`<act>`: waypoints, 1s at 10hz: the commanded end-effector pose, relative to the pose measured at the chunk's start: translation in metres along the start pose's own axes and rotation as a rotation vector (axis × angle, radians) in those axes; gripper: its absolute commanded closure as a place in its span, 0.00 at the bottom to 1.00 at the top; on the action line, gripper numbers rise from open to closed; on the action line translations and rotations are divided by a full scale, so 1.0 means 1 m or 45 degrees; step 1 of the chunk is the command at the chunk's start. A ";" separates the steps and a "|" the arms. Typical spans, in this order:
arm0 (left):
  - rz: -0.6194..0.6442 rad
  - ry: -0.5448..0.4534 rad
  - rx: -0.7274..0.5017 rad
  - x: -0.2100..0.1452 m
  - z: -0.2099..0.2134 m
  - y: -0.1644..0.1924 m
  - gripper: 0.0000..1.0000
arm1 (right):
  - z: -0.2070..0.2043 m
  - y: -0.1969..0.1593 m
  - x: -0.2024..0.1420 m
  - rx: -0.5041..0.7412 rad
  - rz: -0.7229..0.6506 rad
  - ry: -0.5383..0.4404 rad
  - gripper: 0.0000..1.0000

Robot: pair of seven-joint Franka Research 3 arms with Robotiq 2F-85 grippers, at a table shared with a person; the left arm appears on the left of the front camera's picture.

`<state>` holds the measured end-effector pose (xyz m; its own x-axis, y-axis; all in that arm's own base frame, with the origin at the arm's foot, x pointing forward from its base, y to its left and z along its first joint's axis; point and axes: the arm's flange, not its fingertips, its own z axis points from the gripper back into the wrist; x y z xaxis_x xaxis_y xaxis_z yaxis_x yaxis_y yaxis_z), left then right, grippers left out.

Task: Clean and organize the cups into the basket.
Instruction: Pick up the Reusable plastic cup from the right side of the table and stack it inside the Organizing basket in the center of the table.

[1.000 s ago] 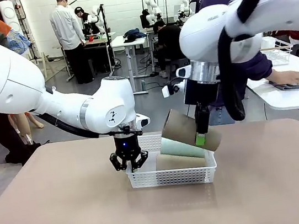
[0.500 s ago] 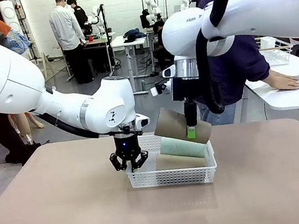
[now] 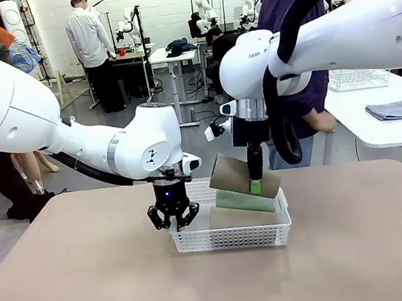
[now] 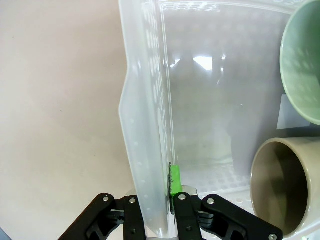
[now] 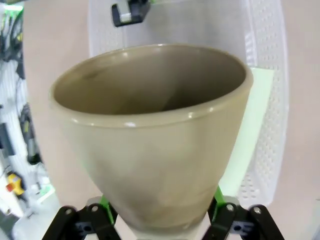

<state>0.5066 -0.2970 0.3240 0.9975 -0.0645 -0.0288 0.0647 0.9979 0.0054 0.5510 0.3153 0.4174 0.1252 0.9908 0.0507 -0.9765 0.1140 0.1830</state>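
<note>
The left arm reaches in from the left, its forearm sloping down to a wrist that points straight at the worktop (image 3: 93,285). Its left gripper (image 3: 173,216) hangs vertical at the left end of the basket (image 3: 228,238), jaws clamped on the basket's left wall, one finger outside and one inside, as the left wrist view shows (image 4: 159,210).

The right arm comes from the right, bends at a big elbow joint and drops its wrist down over the far side of the basket. The right gripper (image 3: 255,180) holds a brown cup (image 3: 238,175) across its narrow base, jaws pressed against it on both sides; the cup is tilted, mouth toward the left, raised just above the basket.

Inside the basket lie a mint green cup (image 3: 244,200) and another brown cup (image 3: 240,217) on their sides, the green one lying behind the brown, though the raised cup hides its upper edge.
</note>
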 end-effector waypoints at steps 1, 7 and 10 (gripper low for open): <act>-0.013 0.004 0.006 -0.002 -0.001 0.002 1.00 | -0.019 0.016 -0.023 -0.066 0.020 -0.039 0.19; -0.013 0.004 0.006 -0.002 -0.001 0.002 1.00 | -0.037 0.011 -0.034 -0.038 0.061 -0.130 0.01; -0.013 0.004 0.006 -0.002 -0.001 0.002 1.00 | -0.037 0.011 -0.033 -0.046 0.069 -0.148 0.00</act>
<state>0.5066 -0.2971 0.3240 0.9975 -0.0646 -0.0288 0.0648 0.9979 0.0053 0.5389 0.2924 0.3850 0.0951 0.9866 0.1325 -0.9863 0.0754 0.1467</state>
